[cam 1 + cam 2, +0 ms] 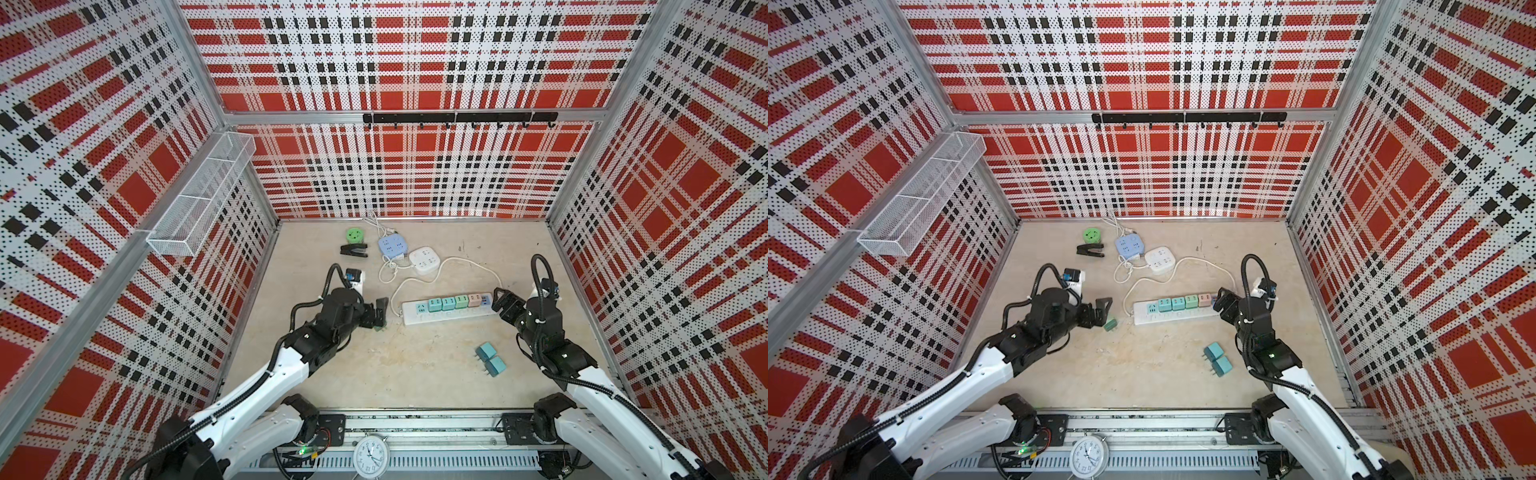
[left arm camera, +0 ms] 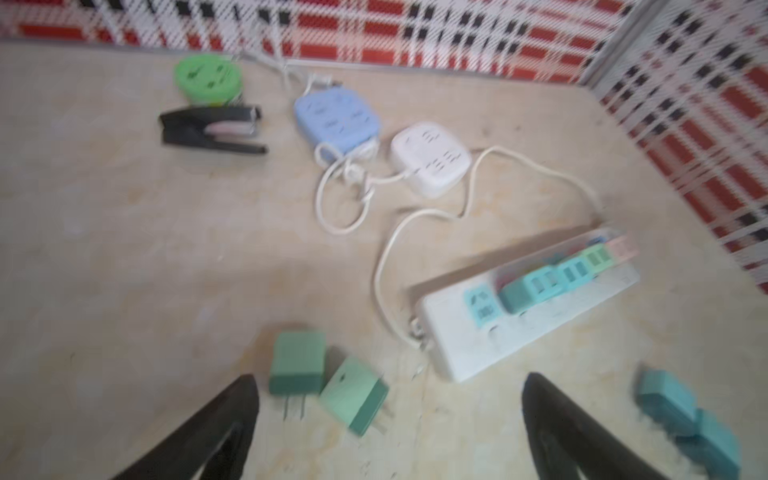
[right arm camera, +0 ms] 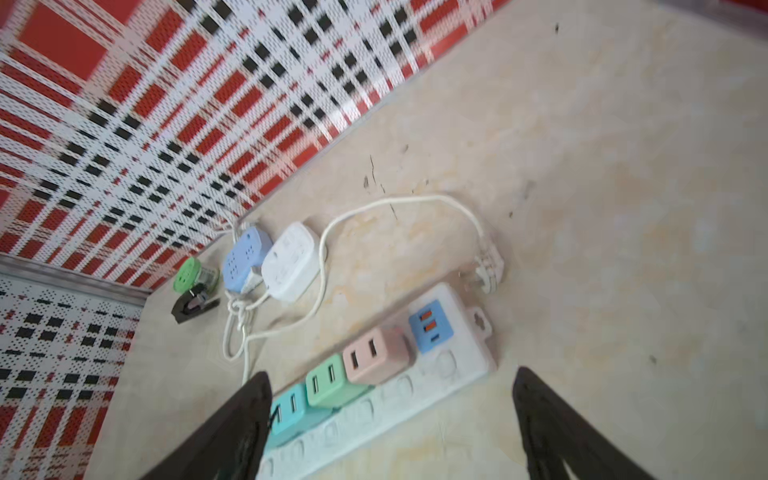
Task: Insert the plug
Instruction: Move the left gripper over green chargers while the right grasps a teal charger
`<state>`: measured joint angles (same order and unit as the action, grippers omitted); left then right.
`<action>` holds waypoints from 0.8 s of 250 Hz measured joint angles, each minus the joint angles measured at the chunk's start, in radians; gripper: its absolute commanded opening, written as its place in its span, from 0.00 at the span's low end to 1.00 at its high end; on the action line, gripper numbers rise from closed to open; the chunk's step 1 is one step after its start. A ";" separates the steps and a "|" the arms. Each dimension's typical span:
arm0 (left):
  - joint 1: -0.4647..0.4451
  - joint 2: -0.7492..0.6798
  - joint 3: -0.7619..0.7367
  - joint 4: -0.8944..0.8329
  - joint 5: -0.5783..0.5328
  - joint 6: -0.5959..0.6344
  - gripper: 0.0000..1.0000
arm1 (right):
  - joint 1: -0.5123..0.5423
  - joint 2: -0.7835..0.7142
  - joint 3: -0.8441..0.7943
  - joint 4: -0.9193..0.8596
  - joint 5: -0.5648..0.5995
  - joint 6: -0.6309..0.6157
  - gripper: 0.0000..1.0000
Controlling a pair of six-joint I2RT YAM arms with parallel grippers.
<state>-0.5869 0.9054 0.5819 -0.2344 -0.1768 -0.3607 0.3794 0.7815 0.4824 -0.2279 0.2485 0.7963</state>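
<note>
In both top views, you find the left gripper [image 1: 379,316] left of the power strip [image 1: 440,317], its jaws spread and empty.

Left wrist view: a dark green plug [image 2: 297,361] and a light green plug [image 2: 353,392] lie loose on the worktop [image 2: 124,249].

Right wrist view: the right gripper [image 3: 390,373] has its jaws wide over the strip's right end, gripping nothing.

Left arm [image 1: 286,368] and right arm [image 1: 598,384]: white shells, black joints, ribbed black cables [image 1: 534,270] looping above the wrists, tapered black fingers [image 2: 224,419].
</note>
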 measured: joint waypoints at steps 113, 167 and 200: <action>0.030 -0.305 -0.243 -0.094 -0.246 -0.057 0.99 | 0.032 -0.143 0.013 -0.490 -0.122 0.122 0.90; 0.031 -0.299 -0.243 -0.066 -0.246 -0.051 0.99 | 0.032 -0.142 -0.009 -0.539 -0.153 0.139 0.89; 0.028 -0.287 -0.243 -0.065 -0.241 -0.050 0.99 | 0.032 -0.127 -0.034 -0.538 -0.195 0.140 0.90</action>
<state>-0.5587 0.6182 0.3386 -0.2993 -0.4179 -0.4103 0.4114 0.6544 0.4484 -0.7658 0.0536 0.9360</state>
